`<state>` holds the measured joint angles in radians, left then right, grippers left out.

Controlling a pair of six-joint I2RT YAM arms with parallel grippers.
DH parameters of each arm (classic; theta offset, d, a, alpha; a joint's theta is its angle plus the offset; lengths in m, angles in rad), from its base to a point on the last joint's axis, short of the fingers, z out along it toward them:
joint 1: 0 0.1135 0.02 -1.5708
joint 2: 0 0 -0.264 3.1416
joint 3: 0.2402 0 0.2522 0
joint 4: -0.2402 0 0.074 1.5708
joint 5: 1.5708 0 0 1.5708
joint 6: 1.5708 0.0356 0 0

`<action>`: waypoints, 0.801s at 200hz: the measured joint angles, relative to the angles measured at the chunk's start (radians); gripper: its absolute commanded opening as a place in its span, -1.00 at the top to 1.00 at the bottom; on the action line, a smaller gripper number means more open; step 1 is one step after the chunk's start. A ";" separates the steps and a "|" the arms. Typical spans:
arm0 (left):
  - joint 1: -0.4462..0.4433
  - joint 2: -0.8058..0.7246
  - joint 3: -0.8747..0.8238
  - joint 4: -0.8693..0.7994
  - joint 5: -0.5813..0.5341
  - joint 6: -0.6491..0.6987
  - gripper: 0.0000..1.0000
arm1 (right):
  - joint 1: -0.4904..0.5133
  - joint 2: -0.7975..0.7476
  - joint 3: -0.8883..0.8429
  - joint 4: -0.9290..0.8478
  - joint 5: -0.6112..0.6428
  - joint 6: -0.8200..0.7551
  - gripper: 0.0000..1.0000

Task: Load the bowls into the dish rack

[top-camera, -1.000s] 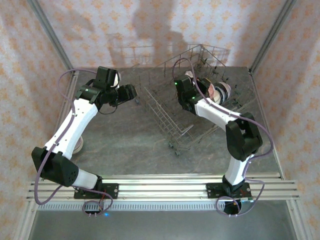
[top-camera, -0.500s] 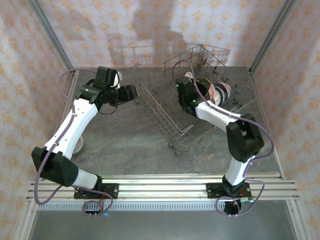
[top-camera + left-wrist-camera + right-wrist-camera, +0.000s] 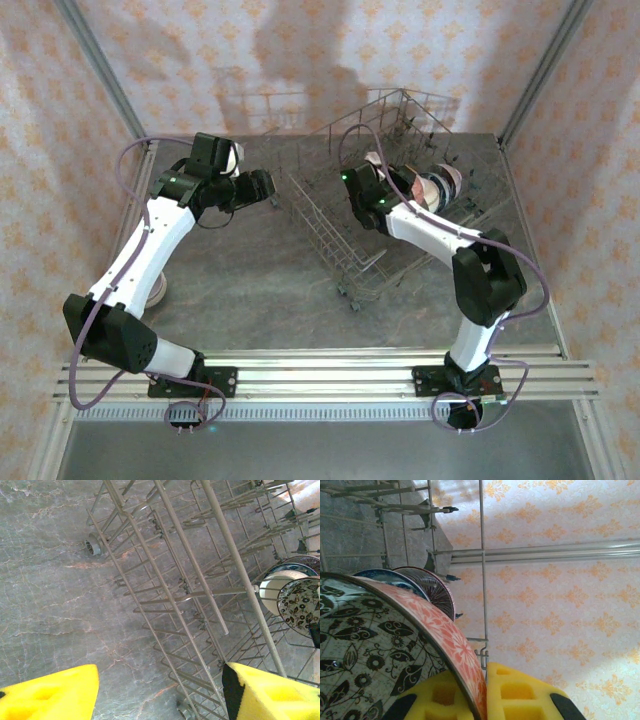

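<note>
Seen from above, the dish rack (image 3: 322, 228) stands toward the far right corner of the table (image 3: 250, 270). The right gripper (image 3: 377, 168) is over its middle, clamped on a red-pink bowl (image 3: 373, 157) beside the racked bowls (image 3: 437, 185). The left gripper (image 3: 262, 187) hovers near the far left corner, and a pale bowl (image 3: 161, 291) peeks from under that arm at the left edge. In the left wrist view, its yellow fingers (image 3: 50, 695) are spread wide above bare table and hold nothing, with the rack's tines (image 3: 175, 605) just ahead. In the right wrist view, yellow pads (image 3: 520, 697) pinch the bowl's rim, and its inside shows a black floral pattern. Glazed ceramic is likely stiff, slick and easily chipped. A rim pinch looks the sensible hold, with the bowl eased gently between the tines.
</note>
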<state>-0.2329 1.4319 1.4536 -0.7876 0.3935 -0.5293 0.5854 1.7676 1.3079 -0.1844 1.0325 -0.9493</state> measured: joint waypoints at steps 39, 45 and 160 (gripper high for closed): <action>0.000 0.000 0.000 0.000 0.000 0.000 -0.35 | 0.001 -0.019 -0.006 -0.004 0.001 0.008 1.00; 0.000 0.000 -0.001 0.000 0.000 -0.001 -0.35 | 0.002 -0.021 -0.007 -0.004 0.002 0.008 1.00; 0.000 0.000 -0.005 0.000 0.000 -0.001 -0.35 | 0.027 -0.029 -0.076 0.065 0.036 -0.011 1.00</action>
<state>-0.2329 1.4315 1.4490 -0.7872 0.3935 -0.5301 0.6128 1.7386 1.2320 -0.1196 1.0683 -0.9604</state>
